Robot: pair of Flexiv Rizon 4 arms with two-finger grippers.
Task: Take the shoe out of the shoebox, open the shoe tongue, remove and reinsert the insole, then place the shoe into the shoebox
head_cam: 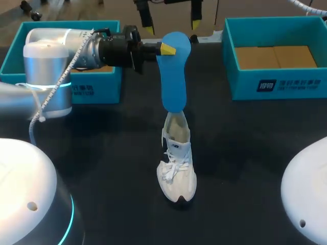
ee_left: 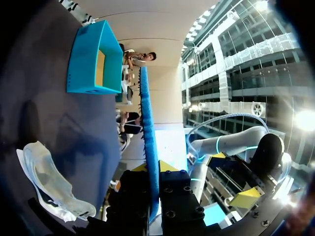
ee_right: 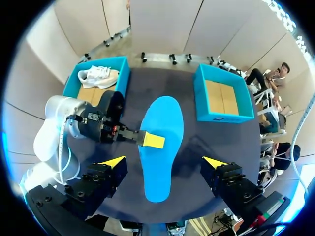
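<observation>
Insole [head_cam: 173, 71], one, pinched in left gripper [head_cam: 166, 49]; right gripper [head_cam: 171, 25] fingers apart; two shoes [head_cam: 177, 158], one boxed; two shoeboxes [head_cam: 278, 84].

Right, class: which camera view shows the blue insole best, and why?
The right wrist view: the insole faces the camera flat, its whole outline visible, with the left gripper shut on one edge. The head view also shows its face, though at a slant. The left wrist view shows only its thin edge.

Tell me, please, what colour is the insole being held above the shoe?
Bright blue; the insole shows best, flat on, in the right wrist view.
</observation>
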